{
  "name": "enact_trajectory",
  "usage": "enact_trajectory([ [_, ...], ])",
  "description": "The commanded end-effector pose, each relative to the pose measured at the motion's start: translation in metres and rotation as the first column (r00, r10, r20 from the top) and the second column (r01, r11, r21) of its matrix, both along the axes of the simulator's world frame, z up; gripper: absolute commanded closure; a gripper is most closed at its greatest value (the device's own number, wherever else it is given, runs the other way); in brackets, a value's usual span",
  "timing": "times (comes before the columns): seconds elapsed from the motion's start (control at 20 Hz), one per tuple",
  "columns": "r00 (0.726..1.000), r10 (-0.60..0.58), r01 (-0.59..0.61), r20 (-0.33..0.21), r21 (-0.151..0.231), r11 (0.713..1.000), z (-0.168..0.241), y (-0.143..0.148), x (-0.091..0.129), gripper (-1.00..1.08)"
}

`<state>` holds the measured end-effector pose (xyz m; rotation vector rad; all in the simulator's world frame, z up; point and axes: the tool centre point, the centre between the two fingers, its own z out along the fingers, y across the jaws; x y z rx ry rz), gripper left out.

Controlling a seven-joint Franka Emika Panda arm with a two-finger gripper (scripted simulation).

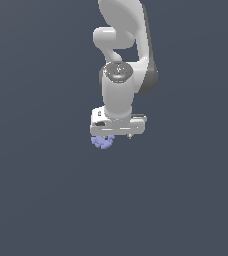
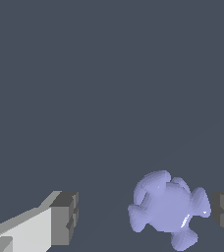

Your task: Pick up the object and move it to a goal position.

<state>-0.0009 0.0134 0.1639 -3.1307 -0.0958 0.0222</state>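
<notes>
Plain dark slate ground lies under everything; the gripper [image 2: 146, 216] has its jaws spread apart, and the object [image 2: 167, 209] sits between the fingers [image 2: 65, 218], nearer one, untouched; roundish, no clear long axis

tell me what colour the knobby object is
Periwinkle blue object; clearest in the wrist view.
</notes>
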Motion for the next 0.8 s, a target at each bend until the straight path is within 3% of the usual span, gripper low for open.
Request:
enact_trajectory([
  [0.0,1.000,0.006,-0.006,0.005,0.005,1.000,0.0010,0.0034,0.0010,-0.92],
  [0.75,0.995,0.102,-0.102,0.006,0.001,0.995,-0.0081,-0.0055,-0.0045,-0.92],
])
